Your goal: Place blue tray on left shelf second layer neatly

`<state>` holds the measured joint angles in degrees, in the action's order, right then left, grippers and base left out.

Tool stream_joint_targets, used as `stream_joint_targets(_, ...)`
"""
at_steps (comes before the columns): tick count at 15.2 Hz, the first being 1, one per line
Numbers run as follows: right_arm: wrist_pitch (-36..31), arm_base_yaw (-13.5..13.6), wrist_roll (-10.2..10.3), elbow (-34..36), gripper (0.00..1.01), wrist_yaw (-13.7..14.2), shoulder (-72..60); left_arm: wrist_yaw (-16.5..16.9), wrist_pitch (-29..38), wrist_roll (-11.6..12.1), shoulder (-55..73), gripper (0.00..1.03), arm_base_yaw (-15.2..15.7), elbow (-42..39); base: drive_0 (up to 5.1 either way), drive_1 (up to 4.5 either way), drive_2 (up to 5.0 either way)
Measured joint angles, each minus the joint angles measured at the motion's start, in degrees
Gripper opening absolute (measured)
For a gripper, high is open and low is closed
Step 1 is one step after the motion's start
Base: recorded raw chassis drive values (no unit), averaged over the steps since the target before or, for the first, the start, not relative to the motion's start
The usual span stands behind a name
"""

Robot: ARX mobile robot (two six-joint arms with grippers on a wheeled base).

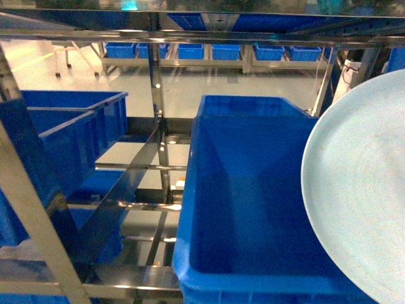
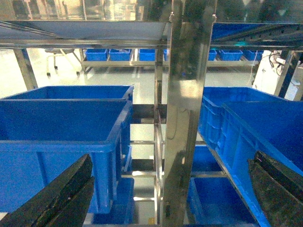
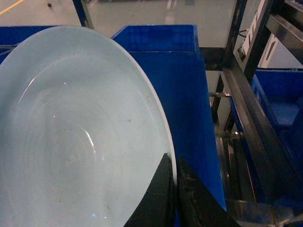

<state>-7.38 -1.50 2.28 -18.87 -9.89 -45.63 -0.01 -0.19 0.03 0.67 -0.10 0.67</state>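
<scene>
While our right gripper (image 3: 174, 189) pinched the rim of a white dish (image 3: 75, 137), the dish hung tilted over a deep blue crate (image 1: 253, 209) on the steel rack, at the right of the head view. Our left gripper (image 2: 170, 198) stood spread wide with nothing between its fingers, facing a shiny steel upright (image 2: 187, 109) between two crates.

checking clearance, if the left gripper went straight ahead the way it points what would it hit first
Most likely the steel upright dead ahead of the open left gripper, with blue crates either side; depth is unclear.
</scene>
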Motion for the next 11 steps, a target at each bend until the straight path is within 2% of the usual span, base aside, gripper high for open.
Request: stream_joint_targets(11, 0.04, 0.00, 0.00, 0.00, 0.02, 0.00, -0.02, -0.02, -0.09, -0.02, 0.00, 0.98, 0.00, 0.00, 0.0, 0.00, 0.0)
